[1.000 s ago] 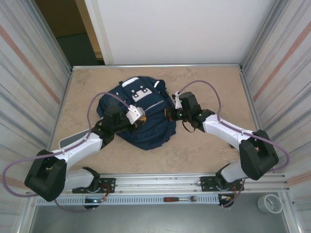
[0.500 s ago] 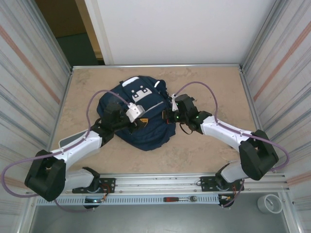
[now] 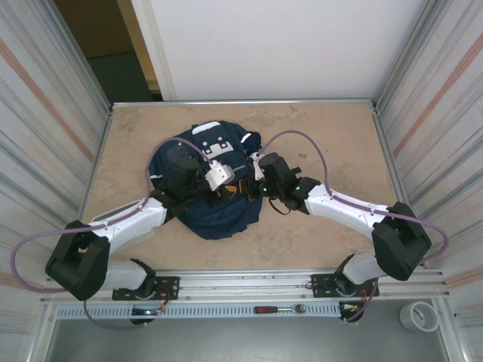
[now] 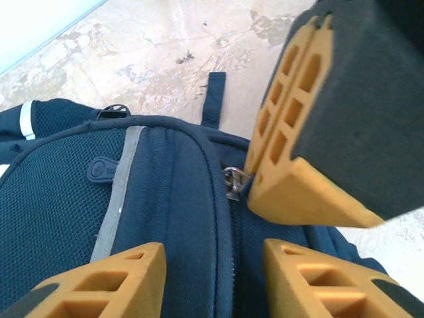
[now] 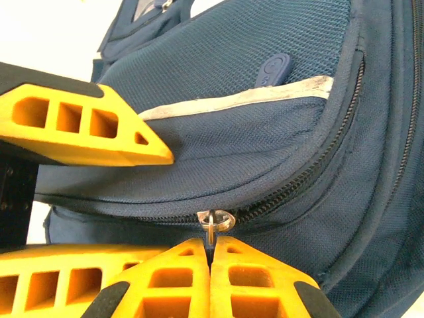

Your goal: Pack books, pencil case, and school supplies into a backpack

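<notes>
A: Top view?
B: The backpack (image 3: 217, 215) lies mid-frame; left gripper (image 3: 231, 188) and right gripper (image 3: 251, 187) meet on it.
A: Left wrist?
B: Left jaws part open astride the fabric, holding nothing.
A: Right wrist?
B: Right jaws pinched on the zipper pull (image 5: 214, 220), bottom centre. A zipper step, I judge; next comes a steady pull along the track.

Left gripper (image 3: 229, 188) and right gripper (image 3: 251, 186) sit close together on the backpack (image 3: 217, 219) (navy, white patches), apparently touching it.

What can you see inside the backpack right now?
Nothing inside shows: navy fabric of the backpack covers whatever it holds. The zipper looks closed beside its pull, which the right gripper pinches.
</notes>
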